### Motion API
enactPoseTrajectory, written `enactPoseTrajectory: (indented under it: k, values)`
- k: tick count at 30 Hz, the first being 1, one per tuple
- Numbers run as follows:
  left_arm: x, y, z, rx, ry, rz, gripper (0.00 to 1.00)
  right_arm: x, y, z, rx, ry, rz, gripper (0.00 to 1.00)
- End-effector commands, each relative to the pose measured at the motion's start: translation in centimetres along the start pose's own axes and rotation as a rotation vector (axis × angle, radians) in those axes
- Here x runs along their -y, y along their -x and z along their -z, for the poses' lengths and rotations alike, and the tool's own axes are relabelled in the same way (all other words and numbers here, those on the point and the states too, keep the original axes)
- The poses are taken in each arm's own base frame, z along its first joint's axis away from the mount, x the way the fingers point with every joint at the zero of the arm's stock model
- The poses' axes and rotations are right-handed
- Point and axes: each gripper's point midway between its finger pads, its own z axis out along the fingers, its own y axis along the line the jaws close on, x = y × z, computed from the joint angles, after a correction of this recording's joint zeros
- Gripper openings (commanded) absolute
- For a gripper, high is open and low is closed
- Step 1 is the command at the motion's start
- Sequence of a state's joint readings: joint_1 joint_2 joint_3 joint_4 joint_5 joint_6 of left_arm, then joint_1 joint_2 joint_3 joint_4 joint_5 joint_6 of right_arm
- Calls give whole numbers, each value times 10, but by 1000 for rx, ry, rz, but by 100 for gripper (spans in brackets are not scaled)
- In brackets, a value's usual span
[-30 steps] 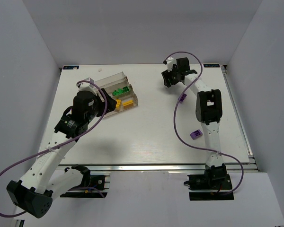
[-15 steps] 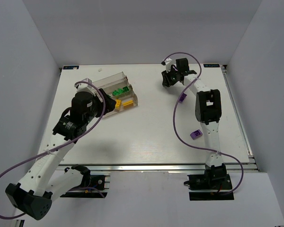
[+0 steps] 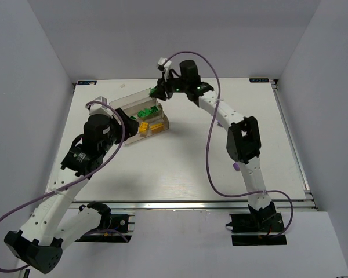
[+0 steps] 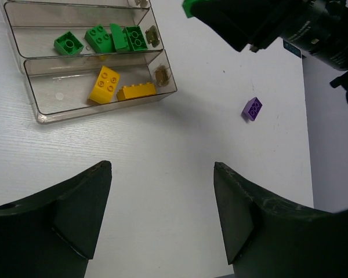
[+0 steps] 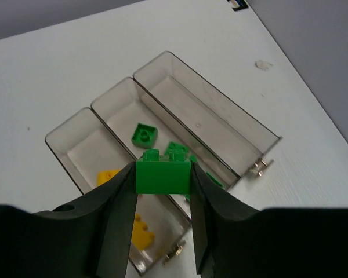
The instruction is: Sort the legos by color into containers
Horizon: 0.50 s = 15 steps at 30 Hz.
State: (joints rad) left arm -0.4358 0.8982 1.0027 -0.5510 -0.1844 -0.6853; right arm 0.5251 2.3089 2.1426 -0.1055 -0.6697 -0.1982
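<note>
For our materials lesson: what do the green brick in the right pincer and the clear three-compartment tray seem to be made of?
The green brick: probably hard moulded plastic, smooth, slightly shiny; even colour, crisp edges, round studs. The tray: apparently rigid clear plastic, faintly smoky and glossy; the white table shows through its thin walls.

White table [image 3: 180,168], plain grey walls [image 3: 162,35], even light

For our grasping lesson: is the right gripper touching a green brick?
Touching. The right wrist view shows the right gripper clamping a green brick on both sides, no gap.
</note>
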Motion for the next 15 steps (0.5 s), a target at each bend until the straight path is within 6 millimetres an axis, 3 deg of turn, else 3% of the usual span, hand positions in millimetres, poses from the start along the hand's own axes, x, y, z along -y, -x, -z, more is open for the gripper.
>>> enactPoseTrajectory:
  k: [1,2,3,7,10,14,15]
  values:
    - [4,15,14,59,-7,33,81,1,6,-27,46,-43,-13,6]
    - [3,15,16,66,-9,46,80,-2,-3,-37,34,-54,-22,6]
    - [2,14,16,63,-5,52,81,-2,2,-43,53,-73,-3,6]
    - [0,10,18,61,-11,80,80,12,-14,-59,35,-161,3,1]
    - [-1,5,16,54,-13,97,81,10,-28,-68,12,-170,22,5]
    - [1,2,13,41,-22,101,80,6,-39,-73,-9,-166,37,33]
    - [1,1,11,36,-22,101,80,6,-39,-73,-7,-166,39,47]
